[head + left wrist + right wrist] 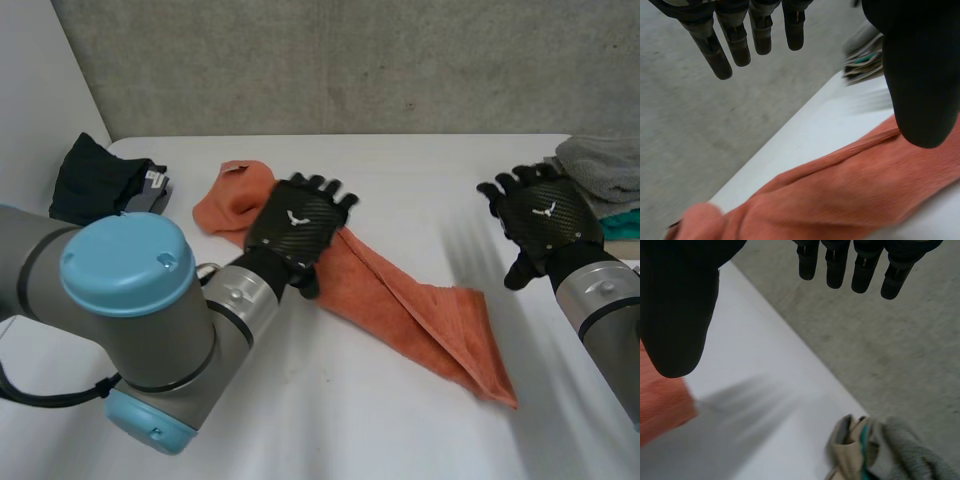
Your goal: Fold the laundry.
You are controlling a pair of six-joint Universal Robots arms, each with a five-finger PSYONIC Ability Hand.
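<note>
Orange towel (420,310) being shown bunched lengthwise on white table (300,420), running diagonally from upper centre to lower right. Left hand (297,228) being held over towel's upper part, fingers straight, released. Right hand (545,222) being held at frame right, fingers relaxed, empty, beside folded stack (605,175). Dark clothes pile (100,180) being shown upper left.
</note>
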